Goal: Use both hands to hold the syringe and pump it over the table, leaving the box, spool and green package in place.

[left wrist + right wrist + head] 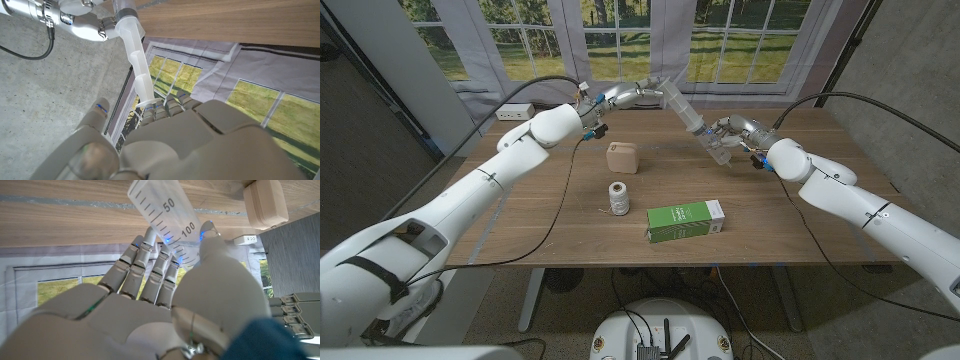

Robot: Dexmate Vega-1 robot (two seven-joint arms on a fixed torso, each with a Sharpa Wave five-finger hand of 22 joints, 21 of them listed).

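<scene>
Right hand (728, 131) fingers (150, 265) wrap the clear plastic graduated syringe (692, 119) barrel, left hand (625, 96) is open at its plunger end; syringe held aloft over far table edge; tan box (622, 157), twine spool (617, 196), green-white package (685, 220) on wooden table (800, 220)

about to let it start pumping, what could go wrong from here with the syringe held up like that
1. The syringe hangs in the air between the left hand at the plunger end and the right hand around the barrel; a slip could drop it onto the table.
2. The box sits to the left of that span, so a fall or a low arm swing might knock it.
</scene>
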